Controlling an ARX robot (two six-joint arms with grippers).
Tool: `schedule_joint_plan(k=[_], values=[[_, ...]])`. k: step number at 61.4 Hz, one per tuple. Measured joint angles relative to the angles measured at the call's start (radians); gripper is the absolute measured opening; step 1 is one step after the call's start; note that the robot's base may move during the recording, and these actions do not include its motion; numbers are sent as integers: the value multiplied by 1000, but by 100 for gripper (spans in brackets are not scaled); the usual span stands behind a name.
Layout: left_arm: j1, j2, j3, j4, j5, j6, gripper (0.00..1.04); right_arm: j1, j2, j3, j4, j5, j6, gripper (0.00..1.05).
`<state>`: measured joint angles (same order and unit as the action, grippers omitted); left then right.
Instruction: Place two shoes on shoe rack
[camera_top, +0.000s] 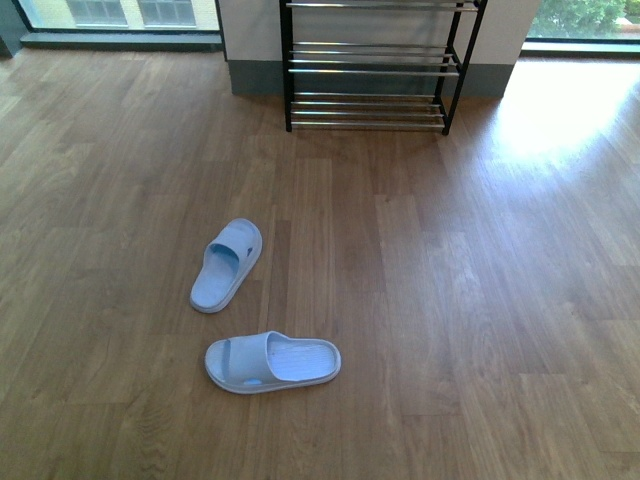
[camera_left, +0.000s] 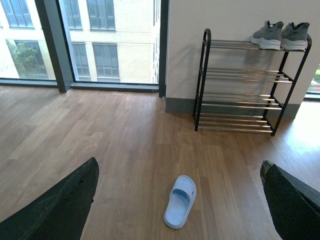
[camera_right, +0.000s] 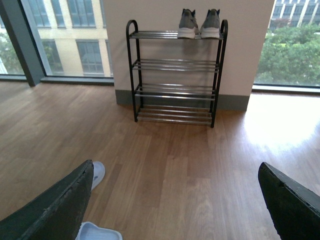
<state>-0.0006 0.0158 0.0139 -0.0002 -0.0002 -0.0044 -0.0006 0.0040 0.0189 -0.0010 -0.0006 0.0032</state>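
Shoes of grey knit with thick white soles were seen resting on the shoe rack (camera_right: 175, 65), both on its top tier. In the right wrist view the first shoe (camera_right: 188, 24) and the second shoe (camera_right: 210, 23) were shown upright on their soles, side by side and very close together, set toward one end of the tier next to a black post. The rack was stood against a pale wall (camera_right: 150, 12), with large windows (camera_left: 105, 40) to either side of that wall. In the front view only the lower tiers of chrome bars were caught, so the shoes could not be seen there.

Two pale blue slide sandals were laid on the wooden floor (camera_top: 460, 300), well apart from the rack. The farther sandal (camera_top: 228, 264) was pointed roughly toward the rack, while the nearer sandal (camera_top: 272, 361) was turned crosswise to it. The two were near each other but not touching.

The left fingers (camera_left: 60, 210) were spread wide, with nothing held between them and only floor and one sandal seen in the gap. The right fingers (camera_right: 55, 210) were likewise spread wide and nothing was gripped. Both pairs were held above the floor, well away from the rack.
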Motion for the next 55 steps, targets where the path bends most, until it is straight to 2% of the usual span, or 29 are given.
schedule_joint_plan(k=[55], values=[[0, 0, 0, 0, 0, 0, 95, 0, 0, 0, 0, 0, 0, 95]])
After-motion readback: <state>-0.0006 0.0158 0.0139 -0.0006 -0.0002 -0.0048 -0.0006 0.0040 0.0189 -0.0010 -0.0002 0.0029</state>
